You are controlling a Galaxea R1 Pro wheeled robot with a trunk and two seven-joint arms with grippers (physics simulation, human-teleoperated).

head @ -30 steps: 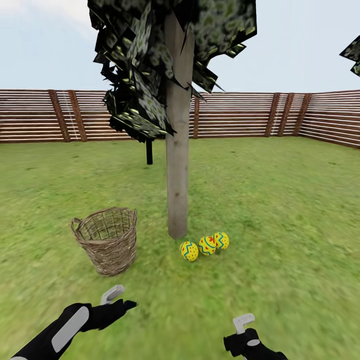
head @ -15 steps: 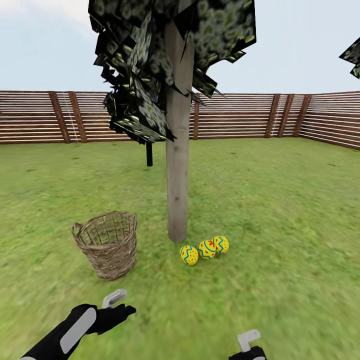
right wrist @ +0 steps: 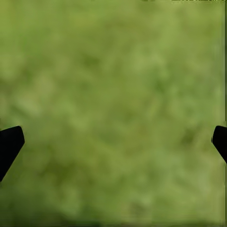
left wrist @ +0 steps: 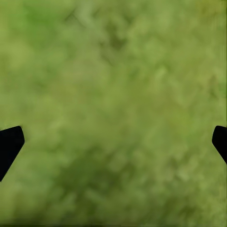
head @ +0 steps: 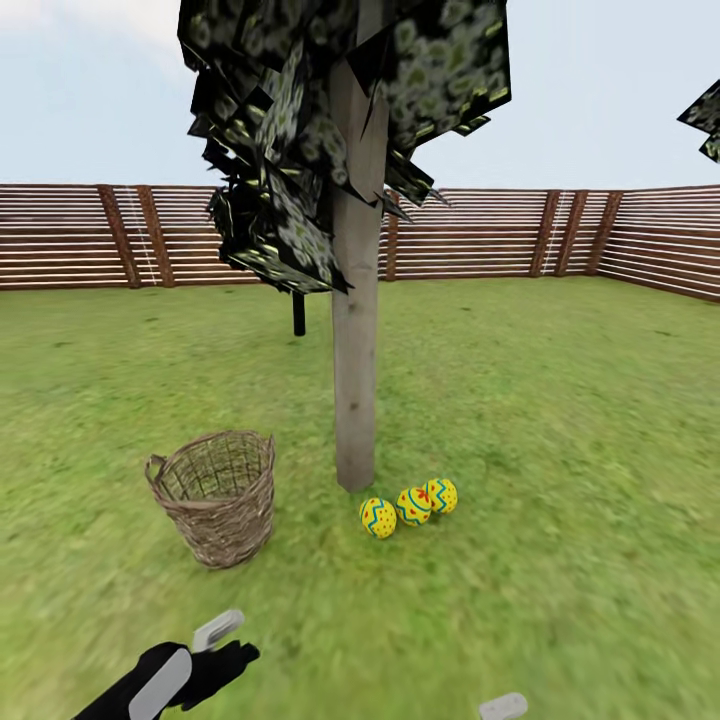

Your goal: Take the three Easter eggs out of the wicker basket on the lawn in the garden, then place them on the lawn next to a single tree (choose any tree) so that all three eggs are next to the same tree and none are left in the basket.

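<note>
Easter eggs (head: 411,505), three of them, lie in a short row on the lawn (head: 560,420) just right of the foot of the tree (head: 355,390), a little below the middle of the head view. Leftmost egg sits slightly nearer the camera; the three look to be touching or nearly so. All yellow with blue zigzags and red spots.

Wicker basket (head: 214,495) stands upright on the grass at lower left of centre, left of the trunk and apart from it; its inside shows nothing but weave. Eggs and basket lie on opposite sides of the trunk.

Tree trunk pale and straight, dark blocky foliage across the top of the frame. A thin black trunk (head: 298,313) stands farther back, just left of it. Brown slatted fence (head: 90,235) runs across the background under a pale sky.

Left gripper (head: 225,640) is low at the bottom left over bare grass, holding nothing. In the left wrist view its dark fingertips (left wrist: 10,144) sit at opposite edges, jaws wide apart, blurred lawn between. Right gripper (right wrist: 113,139) likewise: fingertips (right wrist: 10,142) far apart over grass, nothing between them.
</note>
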